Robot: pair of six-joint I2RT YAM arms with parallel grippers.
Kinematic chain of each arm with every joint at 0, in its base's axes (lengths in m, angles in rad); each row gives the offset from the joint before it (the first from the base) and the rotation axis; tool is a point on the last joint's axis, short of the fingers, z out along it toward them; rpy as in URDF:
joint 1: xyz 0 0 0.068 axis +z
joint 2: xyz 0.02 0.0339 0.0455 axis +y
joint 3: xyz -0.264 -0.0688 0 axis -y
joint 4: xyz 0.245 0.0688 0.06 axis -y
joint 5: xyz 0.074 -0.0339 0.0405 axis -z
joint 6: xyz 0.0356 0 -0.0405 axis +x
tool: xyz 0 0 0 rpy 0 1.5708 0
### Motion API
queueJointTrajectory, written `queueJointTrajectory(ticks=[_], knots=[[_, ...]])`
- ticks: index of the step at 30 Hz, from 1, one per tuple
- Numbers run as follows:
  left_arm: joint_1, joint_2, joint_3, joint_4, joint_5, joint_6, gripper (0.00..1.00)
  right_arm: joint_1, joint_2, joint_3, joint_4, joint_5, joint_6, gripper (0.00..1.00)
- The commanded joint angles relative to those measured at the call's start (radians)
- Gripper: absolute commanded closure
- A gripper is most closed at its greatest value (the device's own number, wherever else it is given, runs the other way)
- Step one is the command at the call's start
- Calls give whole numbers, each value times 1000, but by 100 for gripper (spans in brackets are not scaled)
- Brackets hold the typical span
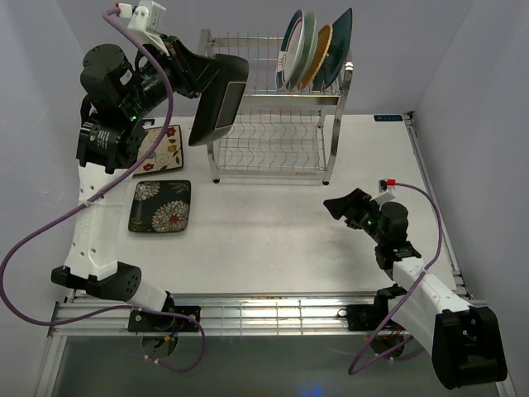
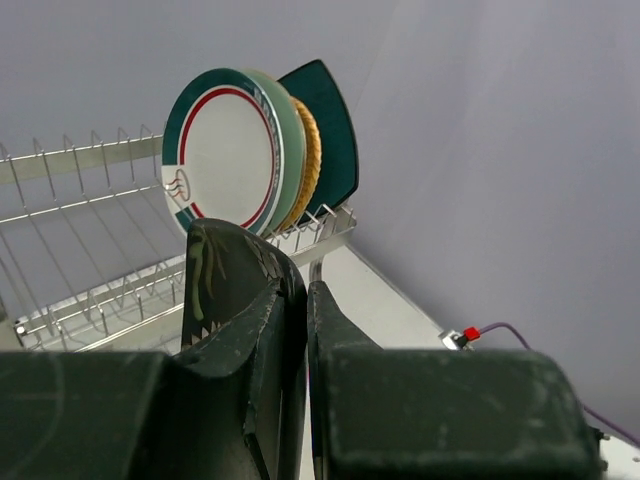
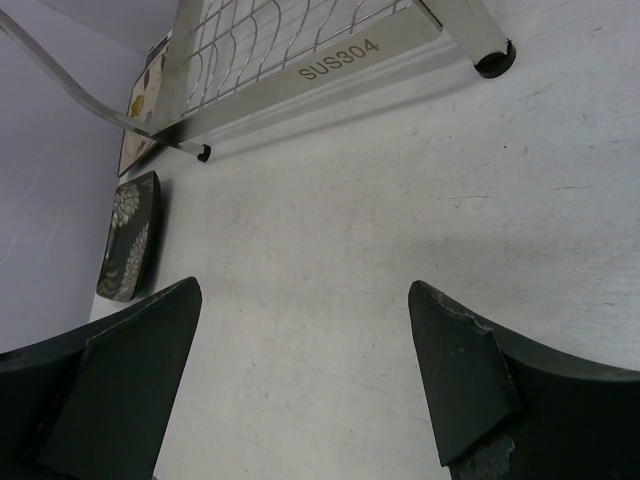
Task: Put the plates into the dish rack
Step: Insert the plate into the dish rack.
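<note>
The left fingers [image 2: 255, 350] are closed on the edge of a dark squarish plate [image 1: 219, 103], held high at the left end of the dish rack [image 1: 331, 141]. The right fingers [image 3: 130, 370] stand wide open, holding nothing, over the counter [image 1: 273, 223] at the right. On the upper shelf, at the right end, four plates stand on edge: striped-rim plate [image 1: 291, 50], pale green plate [image 1: 307, 45], woven orange plate [image 1: 321, 54], teal plate [image 1: 340, 41]. Left of the rack a cream floral plate [image 1: 165, 149] and a dark floral plate [image 1: 159, 205] lie on the counter.
</note>
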State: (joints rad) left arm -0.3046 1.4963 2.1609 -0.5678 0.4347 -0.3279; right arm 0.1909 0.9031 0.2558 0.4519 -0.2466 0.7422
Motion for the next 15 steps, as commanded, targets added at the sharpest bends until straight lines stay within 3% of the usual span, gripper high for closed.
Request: queueJointTrajectory(ticks=[1, 11, 15], knots=[[-1, -31, 45, 230, 15, -100, 100, -4, 5, 48, 56, -14, 5, 10], [-1, 51, 108, 339, 36, -221, 100, -2, 17, 49, 62, -22, 3, 10], [1, 81, 122, 373, 29, -238, 100, -2, 48, 43, 161, -133, 29, 10]])
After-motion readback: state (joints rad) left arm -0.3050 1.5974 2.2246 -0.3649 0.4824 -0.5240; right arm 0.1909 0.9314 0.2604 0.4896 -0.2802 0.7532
